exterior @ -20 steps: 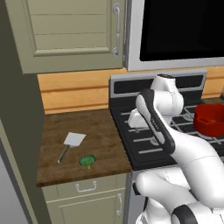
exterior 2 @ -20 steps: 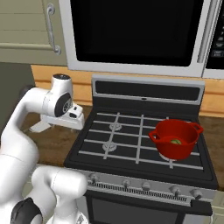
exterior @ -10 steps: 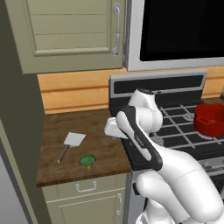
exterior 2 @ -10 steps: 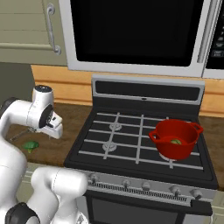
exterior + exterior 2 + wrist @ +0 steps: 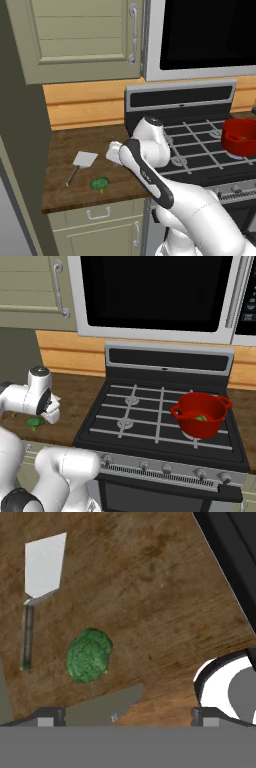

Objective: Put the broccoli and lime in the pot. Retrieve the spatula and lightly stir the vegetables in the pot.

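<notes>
The broccoli (image 5: 100,183) is lying on the wooden counter (image 5: 65,195) near its front edge, just beside the spatula (image 5: 80,165) and well apart from the pot (image 5: 243,138), which is sitting on a right-hand burner of the stove (image 5: 160,421) with a small yellow-green shape inside it, probably the lime (image 5: 201,417). In the hand view the broccoli (image 5: 89,655) is showing left of centre, closer to the left fingertip than to the right, with the spatula (image 5: 39,582) lying just beyond it, its pale blade pointing away and its dark handle running alongside. The gripper (image 5: 125,713) is hanging over the counter above the floret with its jaws standing fully wide and nothing between them. Judging from this, the pick-up is what is coming, and several things could be going wrong with it. Because the floret is sitting off to one side of the jaws, a straight descent risks one finger landing on the lumpy head and pushing it aside. The head is uneven, so a pinch that is catching only its edge could let it roll out. The counter's front edge is close, so a nudged floret could be tipping off onto the floor. The spatula handle is near enough that a wide approach could be knocking it askew, making the later retrieval harder.
</notes>
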{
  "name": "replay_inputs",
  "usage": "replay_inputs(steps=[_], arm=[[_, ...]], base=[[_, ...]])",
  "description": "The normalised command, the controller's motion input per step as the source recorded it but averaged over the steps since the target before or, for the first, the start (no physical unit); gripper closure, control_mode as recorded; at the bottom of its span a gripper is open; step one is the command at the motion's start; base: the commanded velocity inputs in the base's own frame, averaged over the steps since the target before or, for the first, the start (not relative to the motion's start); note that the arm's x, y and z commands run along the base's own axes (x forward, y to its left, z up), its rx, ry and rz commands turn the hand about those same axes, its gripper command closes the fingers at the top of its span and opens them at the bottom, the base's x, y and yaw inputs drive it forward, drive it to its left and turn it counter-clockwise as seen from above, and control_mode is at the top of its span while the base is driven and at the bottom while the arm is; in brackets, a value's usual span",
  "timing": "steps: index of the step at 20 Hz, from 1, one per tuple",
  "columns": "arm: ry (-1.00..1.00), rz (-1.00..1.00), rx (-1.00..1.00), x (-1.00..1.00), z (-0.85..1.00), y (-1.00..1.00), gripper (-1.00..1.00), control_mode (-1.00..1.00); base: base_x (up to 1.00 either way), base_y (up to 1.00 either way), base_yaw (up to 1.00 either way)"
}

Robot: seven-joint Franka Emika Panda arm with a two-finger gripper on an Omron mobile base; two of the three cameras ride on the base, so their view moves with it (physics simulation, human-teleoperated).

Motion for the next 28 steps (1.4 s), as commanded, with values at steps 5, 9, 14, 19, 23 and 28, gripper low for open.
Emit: replay_inputs(steps=[5, 9, 14, 19, 23, 28], arm=[[0.0, -0.14, 0.06, 0.07, -0.4, 0.25, -1.0, -1.0], [0.0, -0.12, 0.1, 0.09, -0.27, 0.38, -1.0, -1.0], [0.0, -0.13, 0.06, 0.18, -0.3, 0.29, -1.0, -1.0], [0.0, -0.12, 0.0, 0.36, -0.26, 0.1, -1.0, -1.0], [0.01, -0.08, 0.0, 0.39, -0.18, 0.14, -1.0, -1.0], [0.03, -0.03, 0.0, 0.38, -0.18, 0.19, -1.0, -1.0]], base=[[0.0, 0.0, 0.0], [0.0, 0.0, 0.0], [0.0, 0.0, 0.0], [0.0, 0.0, 0.0], [0.0, 0.0, 0.0], [0.0, 0.0, 0.0]])
